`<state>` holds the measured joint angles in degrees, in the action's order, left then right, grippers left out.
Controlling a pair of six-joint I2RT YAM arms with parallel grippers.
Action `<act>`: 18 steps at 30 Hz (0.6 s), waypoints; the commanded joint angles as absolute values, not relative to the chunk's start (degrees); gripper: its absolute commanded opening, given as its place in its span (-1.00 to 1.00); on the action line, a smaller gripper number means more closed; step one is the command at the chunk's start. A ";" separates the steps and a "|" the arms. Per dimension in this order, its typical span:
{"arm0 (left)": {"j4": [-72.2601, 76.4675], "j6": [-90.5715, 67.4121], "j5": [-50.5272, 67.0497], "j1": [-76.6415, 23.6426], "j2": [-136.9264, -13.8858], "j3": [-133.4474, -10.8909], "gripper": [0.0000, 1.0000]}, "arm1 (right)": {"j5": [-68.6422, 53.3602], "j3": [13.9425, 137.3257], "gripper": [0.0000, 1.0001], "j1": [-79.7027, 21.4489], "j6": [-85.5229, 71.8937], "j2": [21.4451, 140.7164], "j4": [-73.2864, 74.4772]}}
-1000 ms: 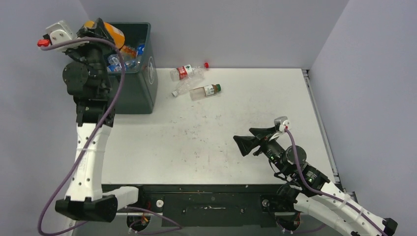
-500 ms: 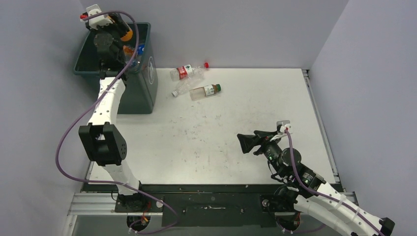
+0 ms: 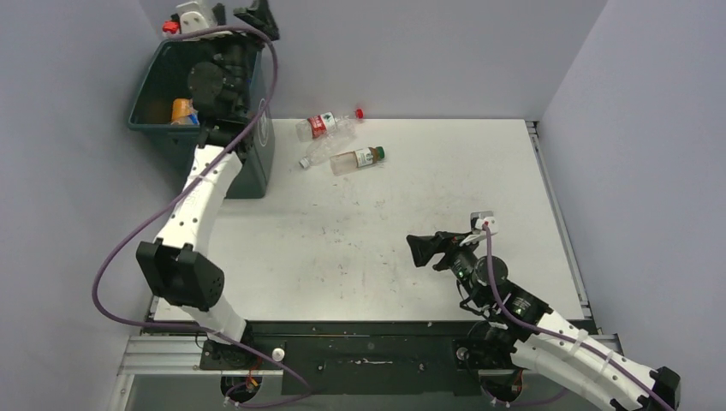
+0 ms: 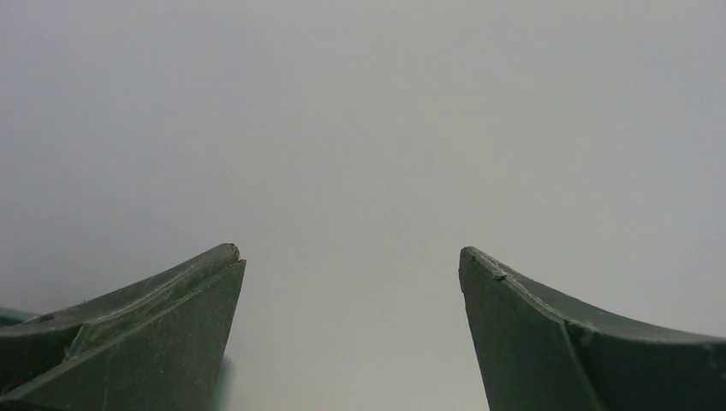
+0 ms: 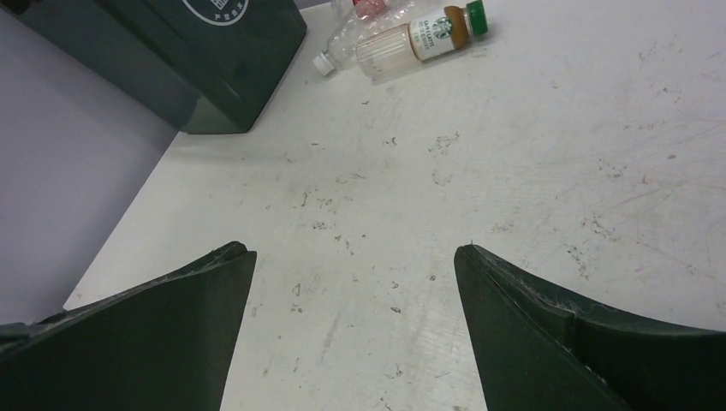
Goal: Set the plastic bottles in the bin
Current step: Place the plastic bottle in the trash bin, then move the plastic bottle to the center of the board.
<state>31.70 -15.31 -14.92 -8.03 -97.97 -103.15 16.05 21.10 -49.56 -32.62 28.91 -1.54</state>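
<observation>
The dark green-grey bin (image 3: 257,158) stands at the table's far left corner. My left gripper (image 3: 246,15) is raised above its back rim, open and empty; in the left wrist view the left gripper (image 4: 349,253) faces only bare wall. An orange bottle (image 3: 181,111) lies inside the bin. Three plastic bottles lie on the table right of the bin: a red-labelled one (image 3: 325,126), a clear one with a white cap (image 3: 315,154), and a green-capped one (image 3: 358,158) (image 5: 424,34). My right gripper (image 3: 424,251) (image 5: 353,250) hovers open over the near right of the table, well short of them.
Grey walls close the table (image 3: 385,214) at the back and on both sides. The bin's corner (image 5: 223,77) shows at the upper left of the right wrist view. The table's near edge runs along the black rail (image 3: 368,334) between the arm bases.
My left gripper has swung right across the bin top and opened. The orange bottle it held now lies in the bin. The right arm has barely shifted.
</observation>
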 commanded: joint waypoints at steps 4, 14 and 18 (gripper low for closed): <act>16.83 -14.08 -11.32 -23.39 -82.41 -95.45 0.92 | 23.93 19.04 0.79 -49.60 -38.36 34.24 -11.80; -13.52 -17.80 -1.64 -28.38 -68.72 -75.59 0.92 | 22.14 27.17 0.79 -42.59 -43.98 57.55 -25.25; -21.59 -13.23 -0.32 -29.14 -65.79 -72.82 0.92 | 17.90 33.82 0.79 -37.97 -48.05 70.71 -29.16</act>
